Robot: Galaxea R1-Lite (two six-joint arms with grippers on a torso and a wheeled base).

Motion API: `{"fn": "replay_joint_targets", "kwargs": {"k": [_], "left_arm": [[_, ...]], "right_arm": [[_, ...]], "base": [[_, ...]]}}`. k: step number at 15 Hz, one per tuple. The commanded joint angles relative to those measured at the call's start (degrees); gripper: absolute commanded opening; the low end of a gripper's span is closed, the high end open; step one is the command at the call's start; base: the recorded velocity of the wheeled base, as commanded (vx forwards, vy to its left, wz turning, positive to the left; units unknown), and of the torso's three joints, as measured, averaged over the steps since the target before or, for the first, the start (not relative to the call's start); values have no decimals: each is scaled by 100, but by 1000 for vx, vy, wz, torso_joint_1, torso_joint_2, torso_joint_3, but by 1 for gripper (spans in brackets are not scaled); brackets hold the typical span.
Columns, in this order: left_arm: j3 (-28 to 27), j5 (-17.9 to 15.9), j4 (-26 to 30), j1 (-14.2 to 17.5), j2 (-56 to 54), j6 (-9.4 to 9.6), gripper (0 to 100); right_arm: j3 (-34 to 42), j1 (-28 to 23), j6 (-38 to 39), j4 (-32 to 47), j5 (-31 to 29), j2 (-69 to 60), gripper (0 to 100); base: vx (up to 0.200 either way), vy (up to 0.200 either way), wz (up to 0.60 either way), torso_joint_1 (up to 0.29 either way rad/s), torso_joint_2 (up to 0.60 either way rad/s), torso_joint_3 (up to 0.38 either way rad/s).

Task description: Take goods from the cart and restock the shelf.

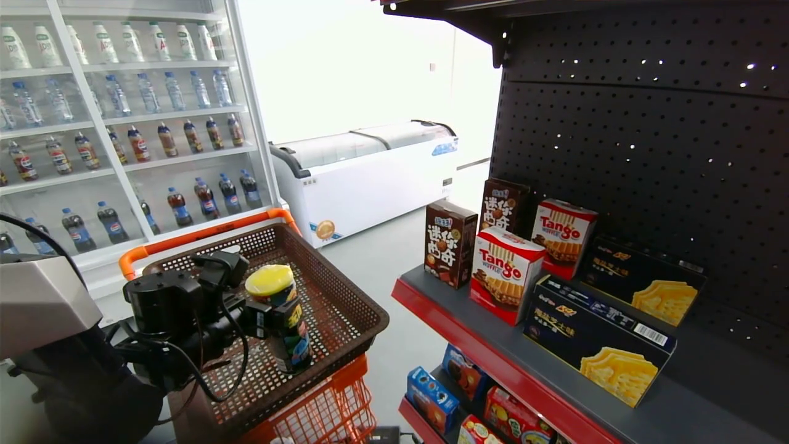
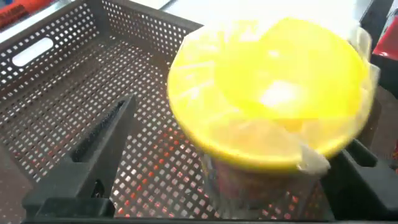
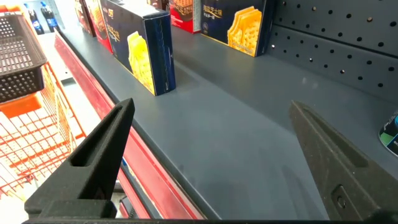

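A can with a yellow lid (image 1: pixel 282 308) stands upright over the brown cart basket (image 1: pixel 363 308). My left gripper (image 1: pixel 271 320) reaches in from the left and sits around the can. In the left wrist view the can (image 2: pixel 267 93) sits between the open fingers (image 2: pixel 99 143), closer to one of them, with a gap to the other; the basket's mesh floor (image 2: pixel 62 93) lies below. My right gripper (image 3: pixel 211 106) hangs open over a bare stretch of the grey shelf deck (image 3: pixel 236 143), holding nothing.
The shelf (image 1: pixel 444 296) carries brown biscuit boxes (image 1: pixel 450 243), red wafer boxes (image 1: pixel 505 274) and dark cracker boxes (image 1: pixel 598 339), with a pegboard back. Lower shelves hold more packets. A chest freezer (image 1: pixel 363 179) and a drinks fridge (image 1: pixel 123 123) stand behind the orange cart.
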Motion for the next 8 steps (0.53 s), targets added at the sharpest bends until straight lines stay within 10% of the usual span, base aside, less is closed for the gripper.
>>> {"fn": "replay_joint_targets", "kwargs": {"k": [1,8], "left_arm": [[-139,1,-12,-20,214,6,100],[-77,98,67,-345,346,6,100]], "right_arm": [[0,2,-1,-1,4,7,100],[0,2,-1,-1,4,7,100]], "base": [[0,0,0,0,0,0],[0,0,0,0,0,0]]}}
